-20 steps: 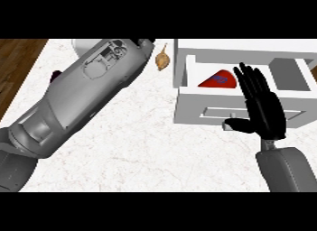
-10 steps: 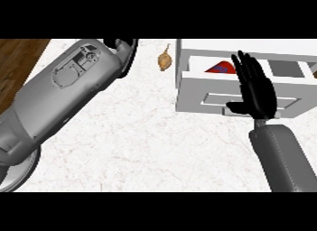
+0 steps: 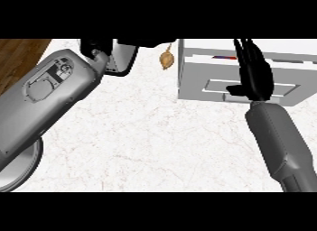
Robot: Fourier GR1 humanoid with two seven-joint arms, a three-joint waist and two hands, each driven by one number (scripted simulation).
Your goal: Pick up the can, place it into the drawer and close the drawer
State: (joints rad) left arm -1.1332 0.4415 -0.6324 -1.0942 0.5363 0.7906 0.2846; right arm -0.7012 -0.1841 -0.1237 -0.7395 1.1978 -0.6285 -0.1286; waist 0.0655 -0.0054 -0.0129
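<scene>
Above the white marbled bench (image 3: pixel 147 149), the right robot hand (image 3: pixel 255 74) rests with its fingers straight and close together, flat against the front panel of the white box-shaped drawer (image 3: pixel 207 85), which is almost shut. Only a red-and-blue sliver of the can (image 3: pixel 222 57) shows through the narrow gap. A small brown leaf-shaped object (image 3: pixel 166 59) lies just left of the drawer. Farther left, at the far edge, is the left robot hand (image 3: pixel 97 46); I cannot tell its pose.

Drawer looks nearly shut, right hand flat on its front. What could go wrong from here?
1. A slit shows above the drawer front, with a red sliver inside; stopping now likely leaves it ajar.
2. The straight fingers of the right hand reach past the front's top edge and might catch on the cabinet as the slit closes.
3. The left hand sits near the brown object; a careless retreat could sweep it.
</scene>
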